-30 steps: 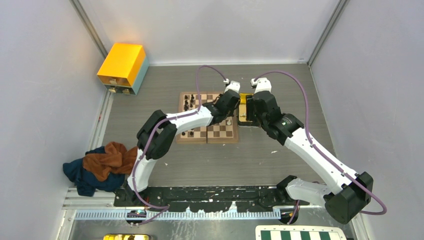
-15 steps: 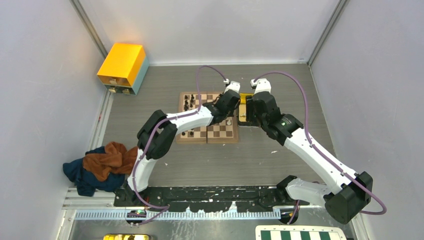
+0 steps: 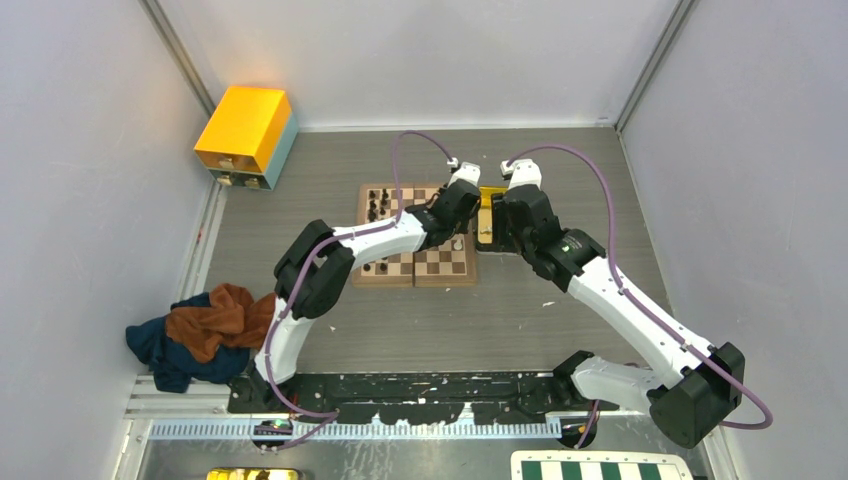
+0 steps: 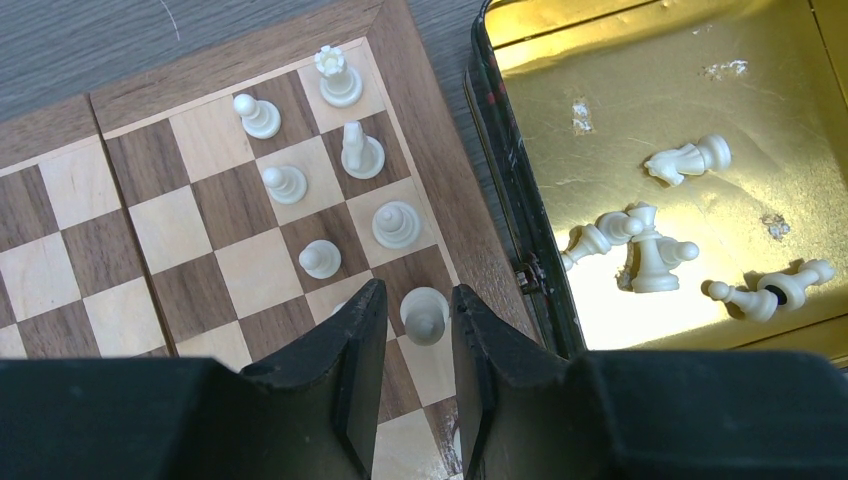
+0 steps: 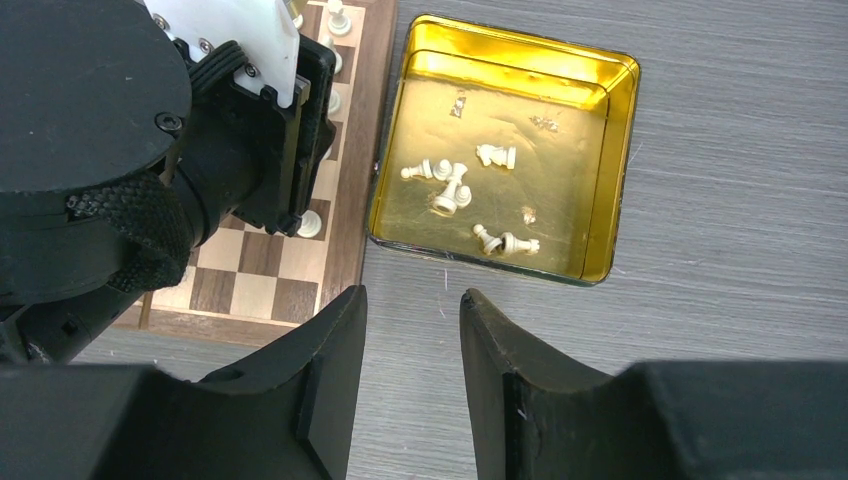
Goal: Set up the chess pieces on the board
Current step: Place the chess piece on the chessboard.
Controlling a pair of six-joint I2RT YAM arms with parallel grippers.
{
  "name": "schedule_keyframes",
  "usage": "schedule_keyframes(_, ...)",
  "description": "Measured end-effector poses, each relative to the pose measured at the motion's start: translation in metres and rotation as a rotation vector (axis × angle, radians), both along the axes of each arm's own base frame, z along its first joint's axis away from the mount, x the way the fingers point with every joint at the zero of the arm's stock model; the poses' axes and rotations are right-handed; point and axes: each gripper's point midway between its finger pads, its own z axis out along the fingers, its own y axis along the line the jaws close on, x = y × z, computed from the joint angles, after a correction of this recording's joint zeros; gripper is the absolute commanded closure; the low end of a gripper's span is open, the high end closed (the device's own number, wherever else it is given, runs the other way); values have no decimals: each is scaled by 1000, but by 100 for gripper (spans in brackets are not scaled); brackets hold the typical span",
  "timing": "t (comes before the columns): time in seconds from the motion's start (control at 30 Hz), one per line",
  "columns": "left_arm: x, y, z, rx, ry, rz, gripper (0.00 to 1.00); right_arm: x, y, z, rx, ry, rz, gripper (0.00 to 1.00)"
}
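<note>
Overhead, the left arm hides part of the right half of the board [image 3: 440, 264]. Only the left wrist view shows the left gripper [image 4: 418, 294] narrowly parted around a white piece [image 4: 424, 316] standing on an edge square, near other white chess pieces [image 4: 360, 155]. Only the right wrist view shows the right gripper [image 5: 412, 300], wide and empty above the table [image 5: 720, 260], near the gold tray [image 5: 622, 150] where loose white pieces [image 5: 452, 190] lie toppled.

The left arm [image 3: 372, 238] and right arm [image 3: 625, 300] are showing white shells between bulky black joints, each trailing a purple cable [image 3: 405, 150]. The left end effector [image 4: 417, 300] and right end effector [image 5: 412, 295] are wearing black wedge-shaped fingers [image 5: 320, 380]. Small screws [image 5: 203, 45] are dotting a white wrist plate [image 5: 235, 25].
</note>
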Motion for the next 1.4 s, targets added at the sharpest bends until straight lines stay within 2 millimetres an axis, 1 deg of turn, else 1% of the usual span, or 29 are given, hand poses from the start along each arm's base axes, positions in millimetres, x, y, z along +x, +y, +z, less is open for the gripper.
schedule_keyframes(0.73,-1,0,-1,-10,9,11,70,-1,0,-3,-2,5,-1,54)
schedule_keyframes(0.9,-3,3,-7,2,17,11,70,-1,0,-3,0,5,-2,54)
schedule_keyframes(1.07,-8,9,-19,25,35,12,70,0,0,-3,0,4,-1,54)
schedule_keyframes(1.4,-8,10,-20,27,34,13,69,0,0,-2,2,1,-1,54)
